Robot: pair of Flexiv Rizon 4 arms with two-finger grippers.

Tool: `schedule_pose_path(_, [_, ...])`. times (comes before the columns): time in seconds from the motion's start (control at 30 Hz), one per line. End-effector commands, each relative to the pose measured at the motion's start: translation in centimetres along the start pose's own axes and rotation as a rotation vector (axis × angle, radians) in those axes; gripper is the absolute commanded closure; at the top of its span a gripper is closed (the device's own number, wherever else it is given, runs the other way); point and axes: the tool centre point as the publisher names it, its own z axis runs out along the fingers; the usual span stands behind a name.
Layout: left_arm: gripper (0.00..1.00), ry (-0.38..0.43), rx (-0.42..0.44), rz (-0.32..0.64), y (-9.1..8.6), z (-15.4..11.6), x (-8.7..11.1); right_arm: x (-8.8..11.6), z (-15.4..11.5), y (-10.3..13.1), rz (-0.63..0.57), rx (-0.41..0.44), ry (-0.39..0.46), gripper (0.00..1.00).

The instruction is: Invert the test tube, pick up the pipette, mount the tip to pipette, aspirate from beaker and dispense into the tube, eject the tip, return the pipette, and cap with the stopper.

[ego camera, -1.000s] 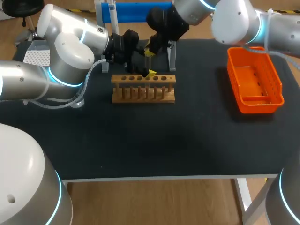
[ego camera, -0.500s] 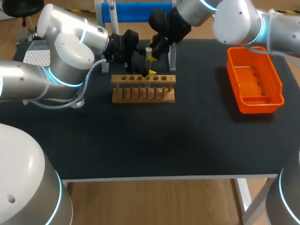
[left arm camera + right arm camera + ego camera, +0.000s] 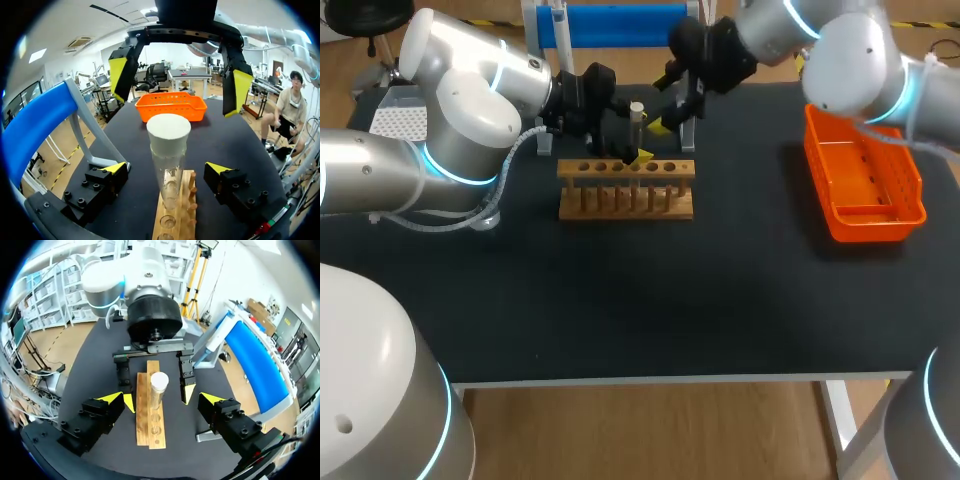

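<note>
A glass test tube (image 3: 636,130) stands upright in the wooden rack (image 3: 626,188), with a white stopper (image 3: 637,107) in its mouth. My left gripper (image 3: 628,142) is open, one finger on each side of the tube with a clear gap. The left wrist view shows the tube (image 3: 168,172) and stopper (image 3: 168,134) between the left gripper's (image 3: 166,172) yellow tips. My right gripper (image 3: 673,108) hangs open just right of the tube and holds nothing. In the right wrist view the stopper (image 3: 159,380) lies ahead of the right gripper (image 3: 162,399).
An orange basket (image 3: 863,172) sits at the right side of the table. A blue pipette stand (image 3: 610,22) rises at the back edge, and its metal leg (image 3: 688,120) is close behind the rack. The rack's other holes (image 3: 153,429) hold nothing.
My right gripper opened, let go of the stopper on top of the tube, and drew back to the right. The left arm stayed still.
</note>
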Motion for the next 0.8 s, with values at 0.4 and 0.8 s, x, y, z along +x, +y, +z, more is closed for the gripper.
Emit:
schedule_pose_path(0.4, [0.0, 0.004, -0.003, -0.001, 0.0, 0.0, -0.1, 0.5, -1.5, 0.3, -0.013, -0.295, 0.009, 1.0])
schedule_pose_path(0.8, [0.0, 0.004, -0.003, -0.001, 0.0, 0.0, -0.1, 0.1, -2.2, 0.8, 0.027, -0.589, 0.049, 1.0])
